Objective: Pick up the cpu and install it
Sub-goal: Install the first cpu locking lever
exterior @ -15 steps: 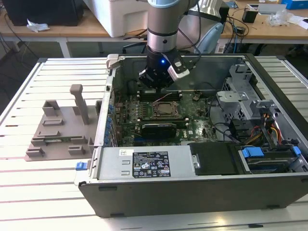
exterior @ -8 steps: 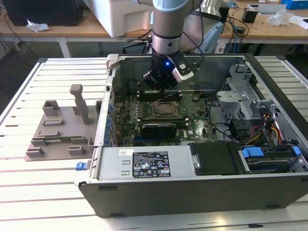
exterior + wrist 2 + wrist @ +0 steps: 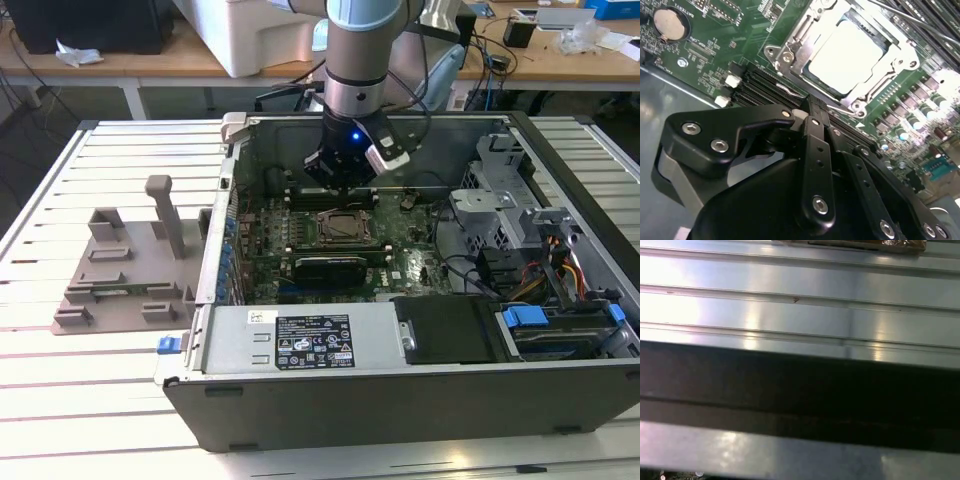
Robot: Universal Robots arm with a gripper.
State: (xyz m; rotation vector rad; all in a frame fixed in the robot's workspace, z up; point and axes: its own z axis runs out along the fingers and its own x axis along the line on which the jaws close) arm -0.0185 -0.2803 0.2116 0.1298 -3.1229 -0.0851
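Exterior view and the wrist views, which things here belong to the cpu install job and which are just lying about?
Part of the job:
- cpu, lying in the socket frame on the motherboard
- tool, hovering above the socket inside the computer case

Just lying about:
- grey fixture block on the slatted table, at the exterior view's left
- coin cell battery
- drive cage
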